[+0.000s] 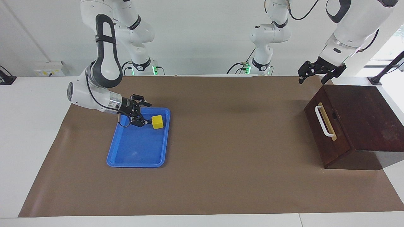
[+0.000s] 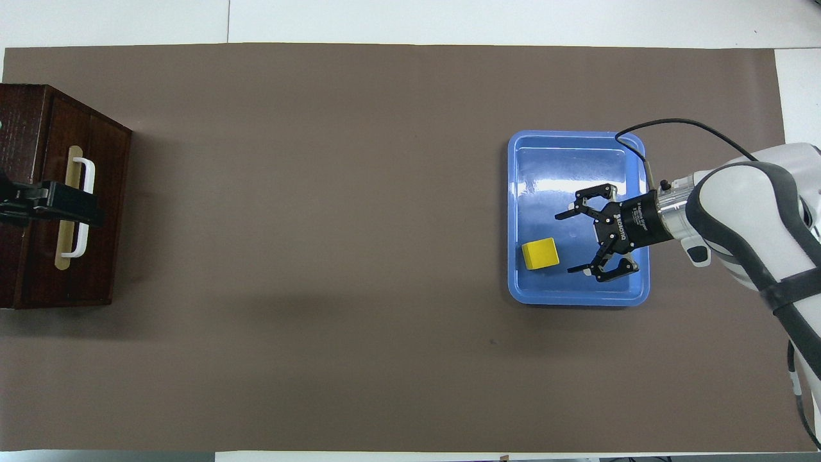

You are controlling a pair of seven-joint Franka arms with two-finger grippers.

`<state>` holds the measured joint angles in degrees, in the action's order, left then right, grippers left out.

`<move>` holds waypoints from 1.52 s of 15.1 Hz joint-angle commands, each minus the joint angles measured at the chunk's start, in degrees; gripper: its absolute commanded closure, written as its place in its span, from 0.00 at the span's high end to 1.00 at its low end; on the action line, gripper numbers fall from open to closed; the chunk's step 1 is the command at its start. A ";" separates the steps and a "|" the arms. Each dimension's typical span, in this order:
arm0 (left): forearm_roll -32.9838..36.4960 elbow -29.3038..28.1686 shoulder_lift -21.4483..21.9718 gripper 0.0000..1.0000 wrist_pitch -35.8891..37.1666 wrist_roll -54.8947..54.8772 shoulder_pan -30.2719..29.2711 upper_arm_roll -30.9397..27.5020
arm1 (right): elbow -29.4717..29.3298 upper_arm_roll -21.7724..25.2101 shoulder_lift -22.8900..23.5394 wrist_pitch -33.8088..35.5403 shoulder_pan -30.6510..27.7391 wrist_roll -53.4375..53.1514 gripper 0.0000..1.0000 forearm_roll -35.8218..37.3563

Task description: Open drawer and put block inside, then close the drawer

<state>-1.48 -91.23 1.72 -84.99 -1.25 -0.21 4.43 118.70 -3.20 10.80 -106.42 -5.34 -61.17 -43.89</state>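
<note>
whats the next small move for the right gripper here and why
Probably ease the right gripper sideways toward the block so its open fingers straddle it, then close. The block sits in the blue tray just clear of the fingertips, not yet between them. The drawer looks shut, with the left gripper above the box, so that arm has its own step pending.

From my station, the following cannot be confirmed. The wooden box (image 2: 38, 192) is cut off by the overhead view's edge, and in the facing view its end toward the left arm runs past the frame. The drawer (image 1: 326, 126) is closed, so I cannot see its inside. In the overhead view the left gripper (image 2: 64, 208) covers the middle of the white handle (image 2: 86, 168), and most of that arm lies outside the frame. I cannot tell from the facing view whether the right gripper (image 1: 145, 113) touches the blue tray (image 1: 132, 157) beneath it.
</note>
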 commanded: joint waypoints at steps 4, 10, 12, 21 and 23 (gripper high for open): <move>-0.72 -0.53 0.74 1.00 0.27 0.63 1.36 -0.12 | -2.60 -0.23 5.45 -3.00 -0.02 7.09 1.00 -3.55; 5.58 -12.00 4.86 1.00 -10.24 0.72 2.14 -0.12 | 1.26 -0.23 5.28 -4.59 0.07 11.76 1.00 -6.56; 10.94 -15.72 4.26 1.00 -15.10 2.12 4.25 -0.03 | 2.32 -0.23 4.84 -4.59 -0.02 13.17 1.00 -6.56; 35.12 -19.34 -6.89 1.00 -27.59 13.45 6.80 -0.03 | 5.14 -0.14 4.14 -5.20 -0.46 16.87 1.00 -6.82; 36.72 -19.86 -7.87 1.00 -31.01 14.25 6.20 -0.03 | 5.49 -0.23 4.05 -6.25 -0.37 17.22 1.00 -6.91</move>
<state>32.71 -110.75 -5.42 -113.03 11.43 5.65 5.05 121.99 -3.17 16.48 -110.92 -5.41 -46.29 -48.69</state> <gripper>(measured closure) 0.000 0.000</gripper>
